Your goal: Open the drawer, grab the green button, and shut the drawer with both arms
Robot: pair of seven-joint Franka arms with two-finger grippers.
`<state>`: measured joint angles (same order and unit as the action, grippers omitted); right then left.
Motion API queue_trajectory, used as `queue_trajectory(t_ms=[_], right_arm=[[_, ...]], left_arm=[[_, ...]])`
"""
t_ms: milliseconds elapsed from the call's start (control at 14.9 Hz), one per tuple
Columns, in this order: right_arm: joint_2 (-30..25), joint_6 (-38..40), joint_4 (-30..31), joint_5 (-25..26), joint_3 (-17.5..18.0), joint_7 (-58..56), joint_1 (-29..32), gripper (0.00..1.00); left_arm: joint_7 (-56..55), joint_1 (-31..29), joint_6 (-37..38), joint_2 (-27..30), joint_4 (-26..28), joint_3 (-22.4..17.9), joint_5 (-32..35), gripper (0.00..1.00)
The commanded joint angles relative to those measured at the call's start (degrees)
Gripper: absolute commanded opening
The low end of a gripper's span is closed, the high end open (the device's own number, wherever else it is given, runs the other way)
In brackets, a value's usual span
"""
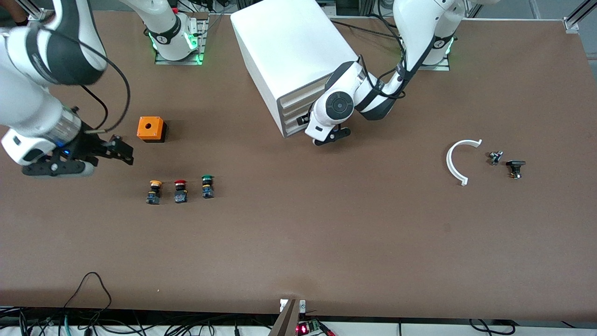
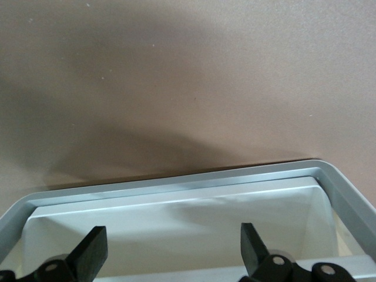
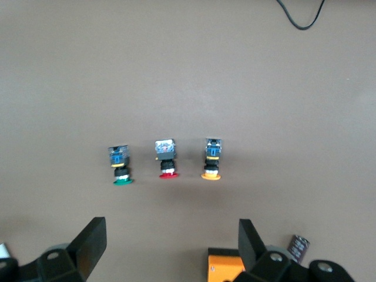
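A broad brown table (image 1: 298,242) carries a big white box cabinet (image 1: 291,51) of stacked shallow drawers, set near the arms' bases with its front turned toward the front camera. The left arm's black two-finger gripper (image 1: 332,136) hangs just in front of the cabinet's lower drawers, its fingers spread wide and holding nothing; in the left wrist view those fingers (image 2: 91,252) sit over the grey-rimmed white plastic tray drawer (image 2: 176,191), whose tray looks bare where it shows. How far it is pulled out cannot be told. The right arm's gripper (image 1: 122,152) hovers over bare table toward the right arm's end, its fingers also spread wide and empty. Beside it sits a small orange box with a round hole in its top (image 1: 150,128). Toward the left arm's end lie a curved white plastic half-ring (image 1: 459,161) and two small dark parts (image 1: 506,162). Three small push buttons stand in a row on the table, nearer the front camera than the orange box: the green-capped button (image 1: 207,185) on a black and blue body is the one closest to the cabinet, beside the red-capped one (image 1: 180,191), then the yellow-capped one (image 1: 154,192). No readable writing shows on any of them.
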<state>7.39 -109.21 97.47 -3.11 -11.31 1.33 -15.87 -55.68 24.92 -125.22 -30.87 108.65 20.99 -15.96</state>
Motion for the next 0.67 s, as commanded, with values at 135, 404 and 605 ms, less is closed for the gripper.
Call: queue_trajectory(t_ms=[135, 404, 605], right_arm=[[-1.9, 13.8, -9.1, -0.4, 0.4, 0.3, -0.3, 0.99], [-1.9, 14.9, -11.1, -0.2, 0.5, 8.6, -0.5, 0.99], [-1.9, 15.3, -14.0, -0.3, 0.8, 8.3, 0.0, 0.99]], left_arm=[[4.2, -6.2, 11.8, 1.0, -6.2, 1.0, -1.3, 1.0], [14.2, -10.5, 14.1, 2.0, -7.2, 0.9, 4.8, 1.0], [14.8, -11.6, 14.1, 1.9, -11.5, 0.1, 6.0, 1.0]])
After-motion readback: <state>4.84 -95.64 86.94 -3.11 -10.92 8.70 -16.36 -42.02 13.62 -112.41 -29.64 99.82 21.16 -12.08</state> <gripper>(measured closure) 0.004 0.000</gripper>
